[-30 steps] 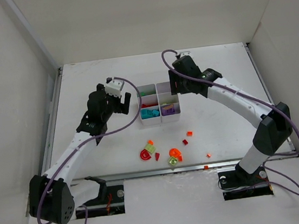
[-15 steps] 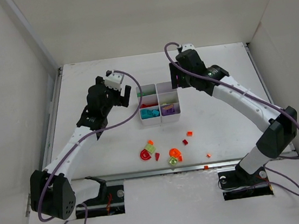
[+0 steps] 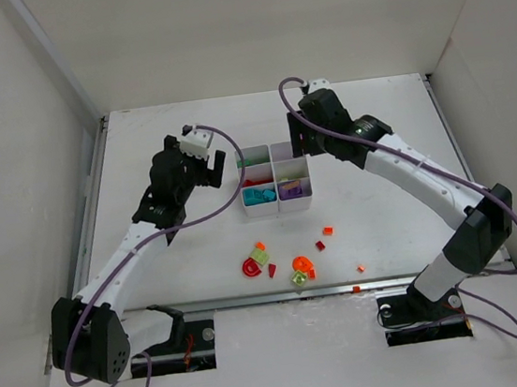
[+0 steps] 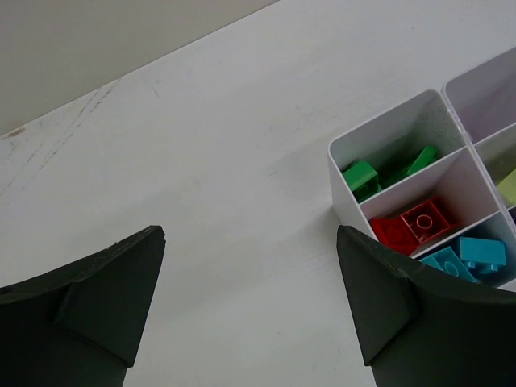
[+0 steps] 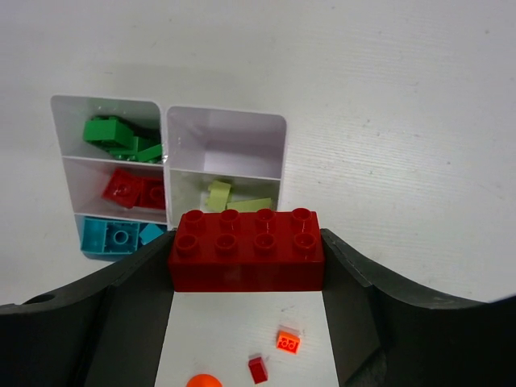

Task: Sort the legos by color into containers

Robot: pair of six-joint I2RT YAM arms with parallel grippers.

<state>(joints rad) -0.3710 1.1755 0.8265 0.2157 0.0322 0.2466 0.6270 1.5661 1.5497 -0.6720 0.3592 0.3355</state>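
The right gripper [image 5: 246, 270] clamps a red brick [image 5: 246, 246] by its short ends: rigid, light, slick plastic. The containers [image 5: 166, 149] lie just ahead. The left gripper [image 4: 250, 302] gapes empty.

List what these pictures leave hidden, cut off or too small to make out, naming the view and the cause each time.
Right wrist view: the red brick covers the organiser's near right compartment, so its contents are hidden.
Left wrist view: the frame edge cuts off the right column; a finger covers part of the teal bricks.
Top view: the loose pieces near the front are too small to tell shape.
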